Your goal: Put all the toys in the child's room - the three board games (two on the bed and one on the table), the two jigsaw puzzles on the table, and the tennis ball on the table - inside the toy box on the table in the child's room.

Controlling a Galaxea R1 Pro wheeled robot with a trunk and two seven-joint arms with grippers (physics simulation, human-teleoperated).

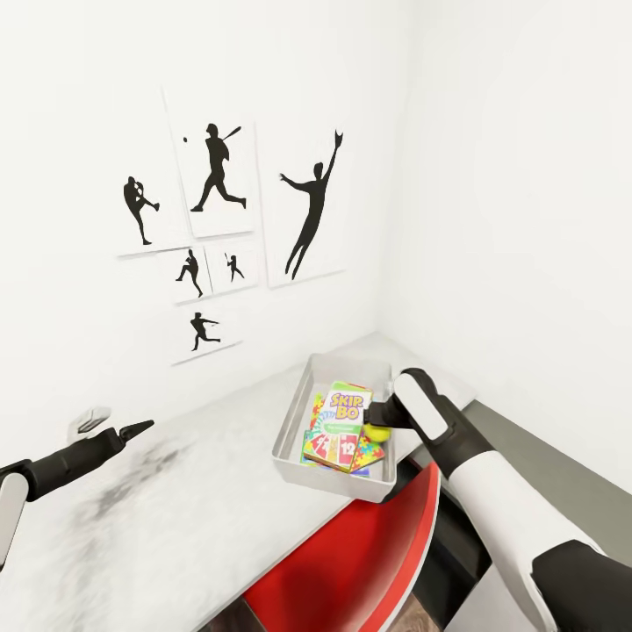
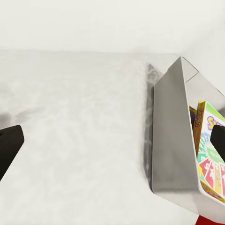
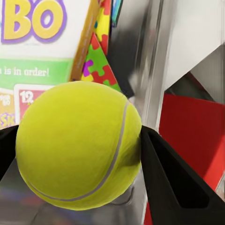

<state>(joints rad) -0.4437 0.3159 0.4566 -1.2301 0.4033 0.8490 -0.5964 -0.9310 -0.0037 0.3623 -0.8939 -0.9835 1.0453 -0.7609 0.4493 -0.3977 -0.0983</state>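
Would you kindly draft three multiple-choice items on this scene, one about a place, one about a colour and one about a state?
1. Where is the yellow-green tennis ball?
A. On the red chair
B. Between the right tool's fingers, over the grey rectangular toy box
C. On the bare tabletop

2. What colour is the chair at the white table's edge?
A. Red
B. Blue
C. Green

3. What state is the left tool in?
A. Gripping a puzzle
B. Inside the box
C. Holding nothing, above the table

Answers: 1 B, the right wrist view shows black fingers on both sides of the ball with the Skip-Bo game box beyond it. 2 A, its seat back is red. 3 C, nothing is near its tips.
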